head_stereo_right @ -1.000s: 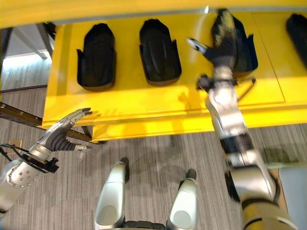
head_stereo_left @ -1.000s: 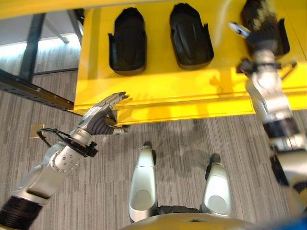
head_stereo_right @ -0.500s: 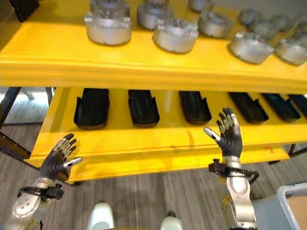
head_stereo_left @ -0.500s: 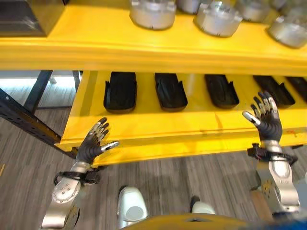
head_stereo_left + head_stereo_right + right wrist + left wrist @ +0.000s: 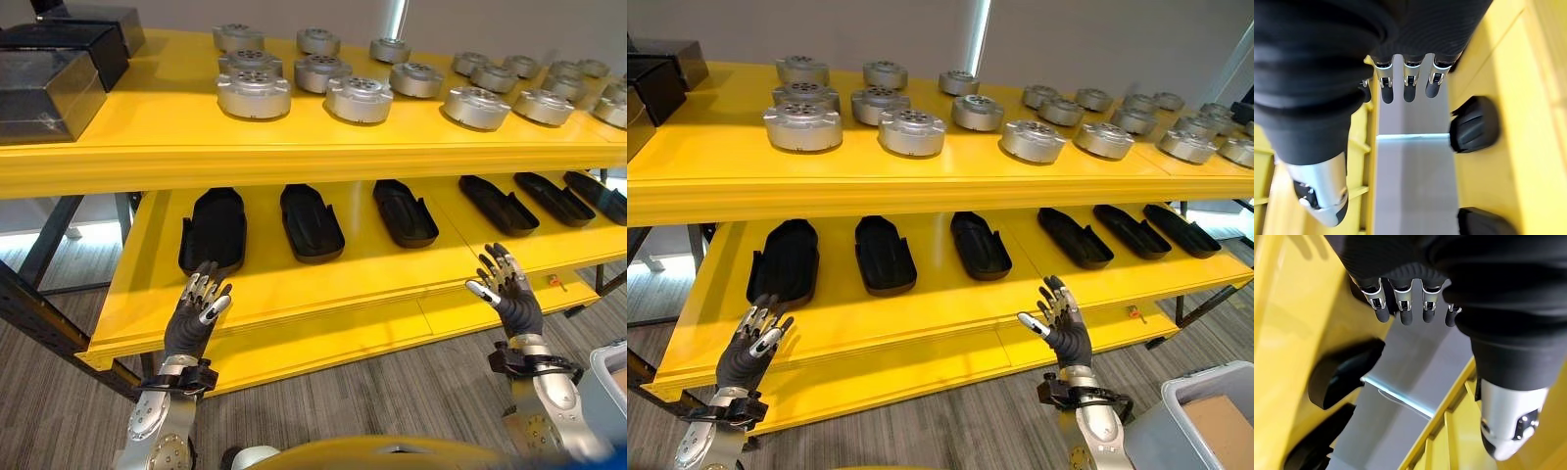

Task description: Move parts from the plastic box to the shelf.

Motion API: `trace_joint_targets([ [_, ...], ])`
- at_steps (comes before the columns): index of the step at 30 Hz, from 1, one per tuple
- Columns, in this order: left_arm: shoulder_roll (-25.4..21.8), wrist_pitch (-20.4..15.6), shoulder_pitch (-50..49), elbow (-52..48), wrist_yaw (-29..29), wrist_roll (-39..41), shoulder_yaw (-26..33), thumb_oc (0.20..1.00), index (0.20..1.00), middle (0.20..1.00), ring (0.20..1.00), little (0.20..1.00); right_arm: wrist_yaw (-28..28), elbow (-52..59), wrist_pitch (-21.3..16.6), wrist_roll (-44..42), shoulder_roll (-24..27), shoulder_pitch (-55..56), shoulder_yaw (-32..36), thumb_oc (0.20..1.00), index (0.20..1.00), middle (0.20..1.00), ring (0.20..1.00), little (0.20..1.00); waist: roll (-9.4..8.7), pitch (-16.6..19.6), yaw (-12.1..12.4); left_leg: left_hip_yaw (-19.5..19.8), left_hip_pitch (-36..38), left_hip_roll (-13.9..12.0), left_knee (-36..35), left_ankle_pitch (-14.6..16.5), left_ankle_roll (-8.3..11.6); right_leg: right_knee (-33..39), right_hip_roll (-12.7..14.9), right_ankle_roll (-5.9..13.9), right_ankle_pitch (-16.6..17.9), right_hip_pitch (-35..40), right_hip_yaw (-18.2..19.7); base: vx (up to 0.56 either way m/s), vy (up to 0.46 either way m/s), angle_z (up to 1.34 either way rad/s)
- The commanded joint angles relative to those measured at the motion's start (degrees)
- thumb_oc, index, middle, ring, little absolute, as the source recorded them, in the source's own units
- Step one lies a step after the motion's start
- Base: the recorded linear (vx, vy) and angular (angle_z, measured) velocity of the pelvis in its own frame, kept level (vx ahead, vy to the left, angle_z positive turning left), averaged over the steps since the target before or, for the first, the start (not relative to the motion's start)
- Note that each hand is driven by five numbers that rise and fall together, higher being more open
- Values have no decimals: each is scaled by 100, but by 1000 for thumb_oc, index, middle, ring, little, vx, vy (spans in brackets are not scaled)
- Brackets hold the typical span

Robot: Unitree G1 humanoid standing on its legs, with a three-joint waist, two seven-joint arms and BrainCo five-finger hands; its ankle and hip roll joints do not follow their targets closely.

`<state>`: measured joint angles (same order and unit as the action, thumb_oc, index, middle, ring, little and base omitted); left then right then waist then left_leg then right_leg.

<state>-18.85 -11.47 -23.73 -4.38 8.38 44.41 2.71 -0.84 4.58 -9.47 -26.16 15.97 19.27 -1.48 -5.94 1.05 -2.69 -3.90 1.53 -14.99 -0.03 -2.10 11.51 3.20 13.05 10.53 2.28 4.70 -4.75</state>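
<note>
A yellow shelf [image 5: 323, 284] carries a row of several black elongated parts [image 5: 312, 220] on its lower level. My left hand [image 5: 199, 313] is raised before that level's front edge, near the leftmost black part [image 5: 214, 227], open and empty. My right hand [image 5: 1064, 331] is also raised in front of the edge, open with spread fingers, holding nothing. Straight fingers [image 5: 1400, 308] show in the left wrist view and fingers [image 5: 1408, 83] in the right wrist view, with black parts beyond. The grey plastic box [image 5: 1205, 411] stands on the floor at the lower right.
The upper level holds several round silver metal parts [image 5: 254, 93] and dark boxes [image 5: 44, 93] at its left end. A brown piece [image 5: 1223, 423] lies inside the plastic box. Grey carpet floor [image 5: 950, 431] runs below the shelf.
The camera has tilted up, bringing the upper level into view. My right hand has drawn back from a black part on the lower level, which stays there. Both hands are now raised.
</note>
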Motion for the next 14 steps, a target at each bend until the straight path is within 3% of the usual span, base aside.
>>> trace_joint_targets([
  [1, 44, -235, 235, -9, -12, 71, -6, 1000, 1000, 1000, 1000, 1000, -2, 235, -154, 92, 82, -290, 137, 1000, 1000, 1000, 1000, 1000, 224, -100, 28, 33, 26, 152, -412, -176, -581, -296, 437, 371, 70, -127, 100, -17, 17, -9],
  [14, 146, -319, 430, 218, -177, -5, -98, 1000, 1000, 1000, 1000, 1000, -18, 3, -135, -165, 7, -437, -304, 1000, 1000, 1000, 1000, 1000, 232, -60, 14, -3, 63, 148, -443, -217, -563, -275, 448, 359, 71, -65, 95, -5, 5, -2],
])
